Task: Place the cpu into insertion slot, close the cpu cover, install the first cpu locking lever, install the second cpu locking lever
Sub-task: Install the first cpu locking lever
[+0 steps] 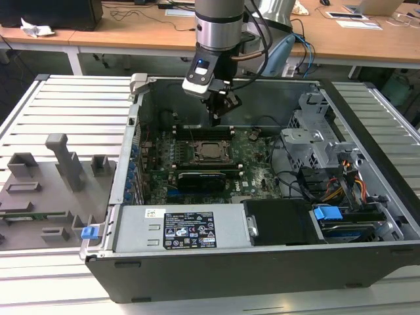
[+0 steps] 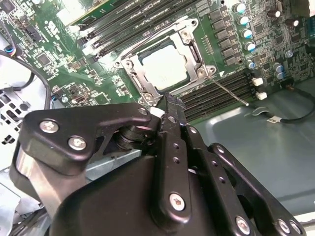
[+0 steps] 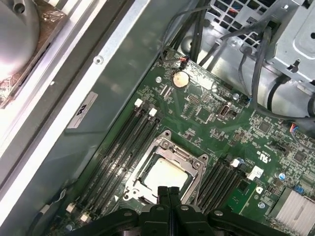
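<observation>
Hovering with tool (image 3: 168,191) pressed together, empty, just above the cpu cover (image 2: 193,51) lying over the seated cpu (image 2: 165,66), likely so its narrow tip can push the unlatched locking lever (image 2: 229,91).

The open-topped case (image 1: 249,269) leaves me a clear drop from above onto the cpu (image 3: 165,174). My gripper (image 3: 168,194), fingers pressed together, hangs just over its edge with air beneath. Memory slots (image 3: 123,142) flank the cpu on two sides and sit low enough to pass over. A thin lever rod (image 2: 229,91) juts from the cpu cover (image 2: 193,49) across one bank and stands in the way there.

In the exterior view the back wall (image 1: 262,98) is close behind the arm. The drive cage (image 1: 315,134) and cables (image 1: 348,186) crowd the exterior view's right. A memory module stands just in front of the cpu.
</observation>
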